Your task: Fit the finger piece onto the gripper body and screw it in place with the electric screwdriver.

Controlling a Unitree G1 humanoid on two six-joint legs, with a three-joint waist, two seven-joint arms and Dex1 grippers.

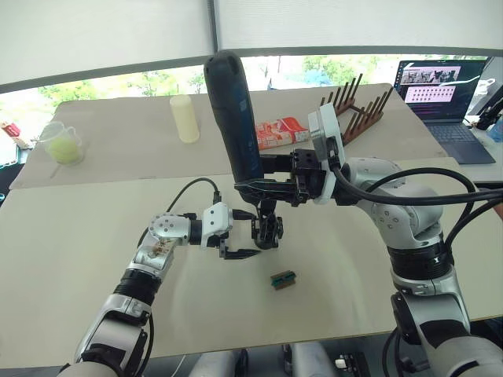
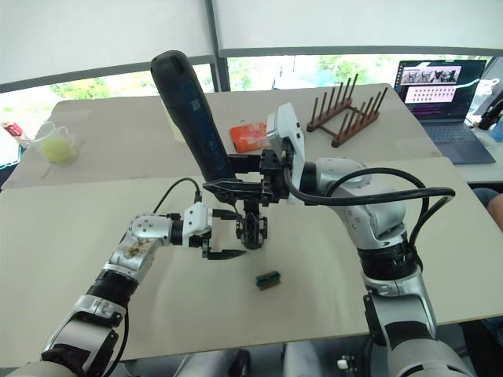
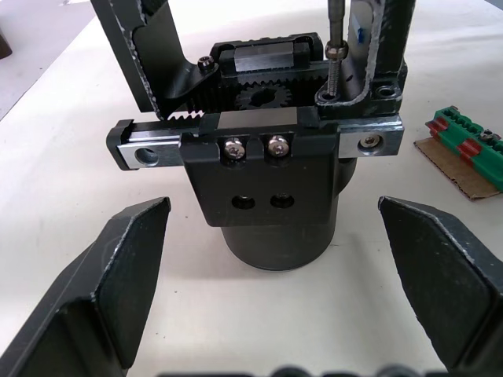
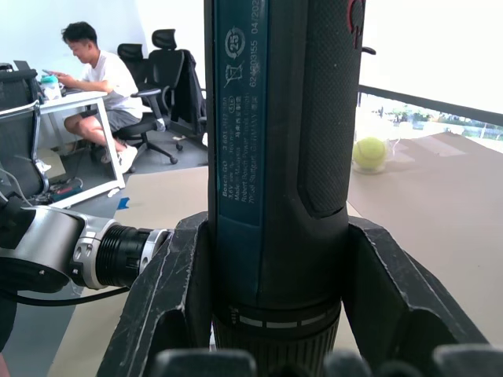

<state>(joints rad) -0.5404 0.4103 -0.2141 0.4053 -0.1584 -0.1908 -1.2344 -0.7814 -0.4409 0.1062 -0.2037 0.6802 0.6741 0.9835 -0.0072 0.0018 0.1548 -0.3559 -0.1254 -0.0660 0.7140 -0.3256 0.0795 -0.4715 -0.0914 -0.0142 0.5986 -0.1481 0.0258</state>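
Two hands are on the job: my right hand is clamped around the electric screwdriver, bit down on the gripper body mid-worktop, so I judge the screwing step is in hand. My left hand stands wide open beside the round black base, holding nothing. Next: keep the bit square on the screw.
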